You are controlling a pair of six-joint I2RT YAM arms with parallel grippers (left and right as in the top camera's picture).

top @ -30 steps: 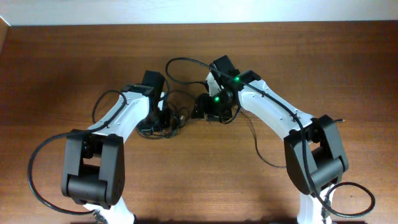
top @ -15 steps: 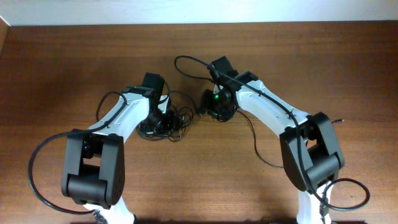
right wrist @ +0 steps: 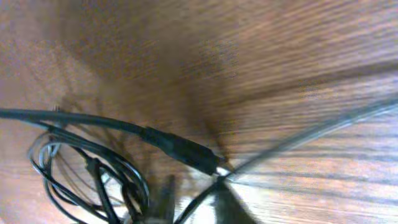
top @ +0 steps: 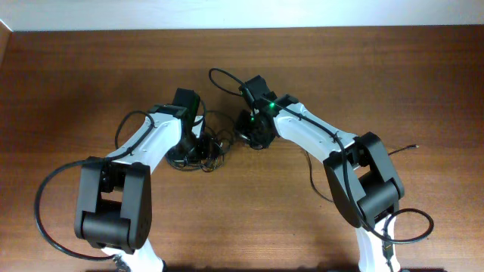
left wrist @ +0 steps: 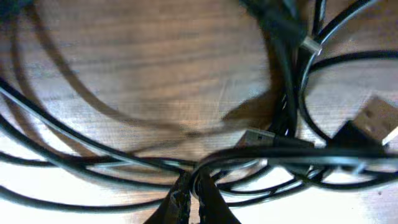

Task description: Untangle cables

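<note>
Cables are thin, black and bendy. The left fingers pinch one strand, tips pressed close. The right fingers are blurry, so I cannot tell their grip. Around them, strands curl in a loopy pile, pointing every way, on the brown wooden worktop between both arms.

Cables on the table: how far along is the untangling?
Nothing looks finished: the cables lie in one tangled heap. In hand: the left gripper is shut on a strand of it; the right gripper is down at a plug beside the heap, grip too blurred to judge. Left: separating every cord.
</note>
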